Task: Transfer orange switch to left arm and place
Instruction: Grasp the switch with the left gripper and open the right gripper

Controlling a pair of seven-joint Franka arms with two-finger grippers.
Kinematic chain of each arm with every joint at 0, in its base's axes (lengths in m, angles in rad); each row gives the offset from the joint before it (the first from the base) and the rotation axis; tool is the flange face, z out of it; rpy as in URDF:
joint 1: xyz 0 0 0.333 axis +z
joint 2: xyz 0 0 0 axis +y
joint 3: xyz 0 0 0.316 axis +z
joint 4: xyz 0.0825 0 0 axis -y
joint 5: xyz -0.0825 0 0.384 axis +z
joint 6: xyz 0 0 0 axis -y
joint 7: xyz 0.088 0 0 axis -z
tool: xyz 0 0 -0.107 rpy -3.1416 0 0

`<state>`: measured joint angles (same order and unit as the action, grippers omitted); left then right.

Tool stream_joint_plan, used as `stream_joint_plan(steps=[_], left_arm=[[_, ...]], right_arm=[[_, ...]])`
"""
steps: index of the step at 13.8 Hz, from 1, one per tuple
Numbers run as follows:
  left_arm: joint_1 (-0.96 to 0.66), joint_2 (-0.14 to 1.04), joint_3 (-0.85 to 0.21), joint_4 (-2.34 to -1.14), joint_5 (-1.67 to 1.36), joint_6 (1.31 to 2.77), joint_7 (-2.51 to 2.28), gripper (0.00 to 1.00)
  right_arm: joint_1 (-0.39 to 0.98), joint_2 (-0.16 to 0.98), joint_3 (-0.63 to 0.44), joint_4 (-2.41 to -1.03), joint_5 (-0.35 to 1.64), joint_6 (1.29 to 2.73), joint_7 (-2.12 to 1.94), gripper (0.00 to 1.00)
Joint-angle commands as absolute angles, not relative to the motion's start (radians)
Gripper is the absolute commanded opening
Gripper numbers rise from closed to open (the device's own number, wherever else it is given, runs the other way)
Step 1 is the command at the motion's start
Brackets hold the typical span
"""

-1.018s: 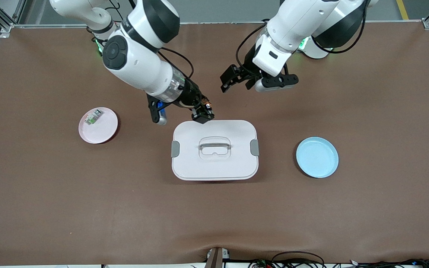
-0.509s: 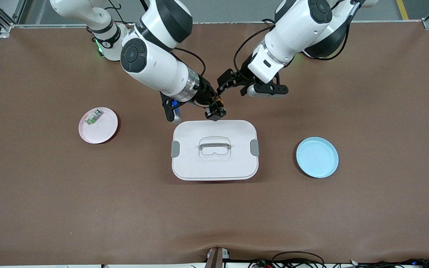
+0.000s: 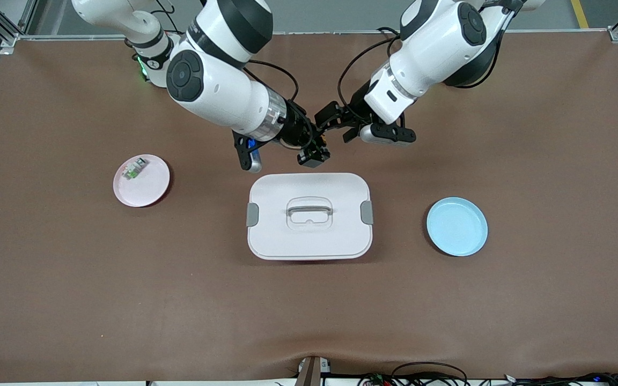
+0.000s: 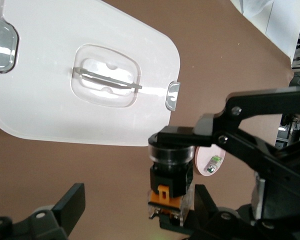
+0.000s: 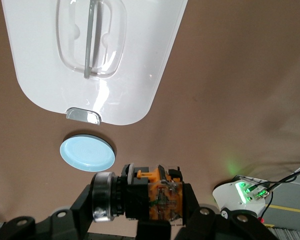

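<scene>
The orange switch (image 5: 140,196), black with an orange and clear base, hangs in the air between both hands. My right gripper (image 5: 139,202) is shut on it, over the bare table just off the box's edge toward the robots' bases (image 3: 313,155). My left gripper (image 4: 139,200) is open and straddles the switch (image 4: 170,182): one finger sits close beside its base, the other stands well away. In the front view the left gripper (image 3: 330,124) meets the switch (image 3: 316,145) from the left arm's end. The white box (image 3: 309,214) sits closed mid-table, apart from both grippers.
A pink plate (image 3: 151,187) holding a small green-and-silver part (image 3: 133,170) lies toward the right arm's end. A bare blue plate (image 3: 456,226) lies toward the left arm's end. The box (image 4: 80,75) and the pink plate (image 4: 201,160) show under the left gripper.
My right gripper has carried the switch off the box's edge toward the left gripper. My left gripper has come in, so its fingers now stand around the switch.
</scene>
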<state>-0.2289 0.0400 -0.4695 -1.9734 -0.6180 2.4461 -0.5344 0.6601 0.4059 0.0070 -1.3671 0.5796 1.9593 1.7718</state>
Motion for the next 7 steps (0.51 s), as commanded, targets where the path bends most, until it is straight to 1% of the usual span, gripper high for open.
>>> stream_joint_plan(steps=[1,2,3,5,7], left_arm=[[-0.230,0.021,-0.477,-1.997,-0.659,2.503,-0.515,0.89],[-0.230,0.023,-0.477,-1.997,-0.675,2.514,-0.515,0.81],[-0.232,0.023,-0.476,-1.997,-0.693,2.519,-0.515,0.77],[-0.232,0.023,-0.477,-1.997,-0.701,2.519,-0.514,0.74],[-0.232,0.025,-0.477,-1.996,-0.703,2.519,-0.515,0.65]], right_arm=[[0.672,0.431,0.005,-1.315,0.606,1.959,1.815,0.00],[0.676,0.436,0.005,-1.309,0.615,1.962,1.824,0.00],[0.678,0.440,0.005,-1.299,0.627,1.976,1.827,0.00],[0.676,0.460,0.005,-1.270,0.664,2.009,1.844,0.00],[0.678,0.483,0.005,-1.238,0.666,2.013,1.847,0.00]])
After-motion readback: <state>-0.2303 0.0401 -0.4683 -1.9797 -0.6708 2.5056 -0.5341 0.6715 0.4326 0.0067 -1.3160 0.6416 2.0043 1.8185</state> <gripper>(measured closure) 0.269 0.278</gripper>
